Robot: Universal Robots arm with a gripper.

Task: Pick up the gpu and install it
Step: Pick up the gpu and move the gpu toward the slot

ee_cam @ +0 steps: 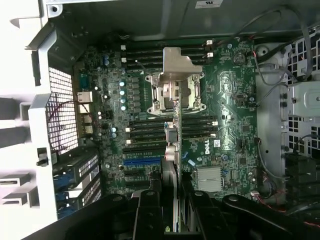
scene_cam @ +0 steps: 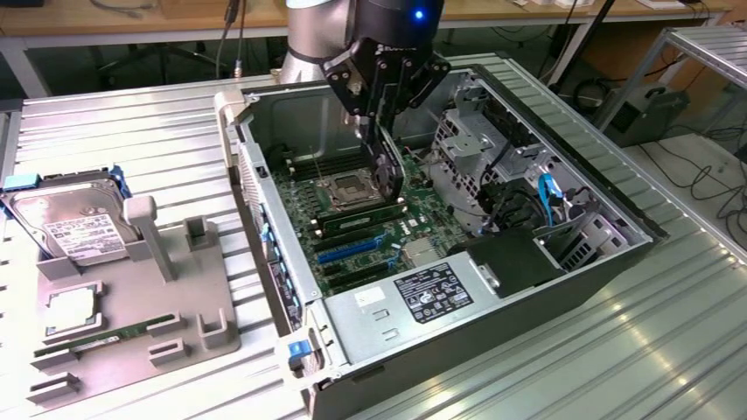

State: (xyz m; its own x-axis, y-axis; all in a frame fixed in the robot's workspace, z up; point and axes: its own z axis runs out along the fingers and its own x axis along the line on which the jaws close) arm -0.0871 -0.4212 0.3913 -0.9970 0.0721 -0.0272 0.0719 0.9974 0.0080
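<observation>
gpu in fingers, long axis vert., bracket end down.

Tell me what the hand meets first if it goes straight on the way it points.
The hand, gripping the gpu, points down into the open case. The card's lower edge would likely touch the motherboard first, near the memory slots; depth is unclear.

Bright glare streaks the ribbed table, while the case sits dim inside.

Case open above; drive cage near claw gripping gpu; rear panel opposite.
</observation>
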